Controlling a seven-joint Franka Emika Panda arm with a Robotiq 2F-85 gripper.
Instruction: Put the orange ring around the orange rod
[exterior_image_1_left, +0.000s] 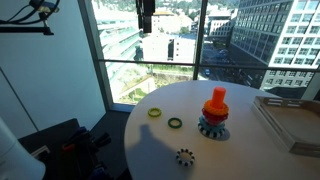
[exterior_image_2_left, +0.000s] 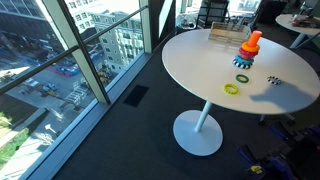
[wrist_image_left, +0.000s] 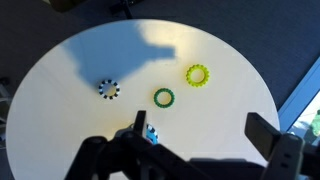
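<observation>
The orange rod (exterior_image_1_left: 217, 96) stands upright on its blue-grey gear base (exterior_image_1_left: 213, 128) on the white round table (exterior_image_1_left: 250, 155). The orange ring (exterior_image_1_left: 215, 106) sits around the rod, above the base. Both show in the other exterior view too: the rod (exterior_image_2_left: 254, 37) and the ring (exterior_image_2_left: 248, 48). My gripper (exterior_image_1_left: 146, 18) hangs high above the table, well away from the rod. In the wrist view the gripper (wrist_image_left: 198, 115) is open and empty. Only a bit of the blue base (wrist_image_left: 151, 136) shows there, beside one finger; the rod and ring are hidden.
A yellow-green ring (exterior_image_1_left: 155, 112), a dark green ring (exterior_image_1_left: 175, 122) and a small black toothed gear ring (exterior_image_1_left: 185, 156) lie on the table. A flat wooden tray (exterior_image_1_left: 290, 120) sits at the table's edge. Tall glass windows stand behind the table.
</observation>
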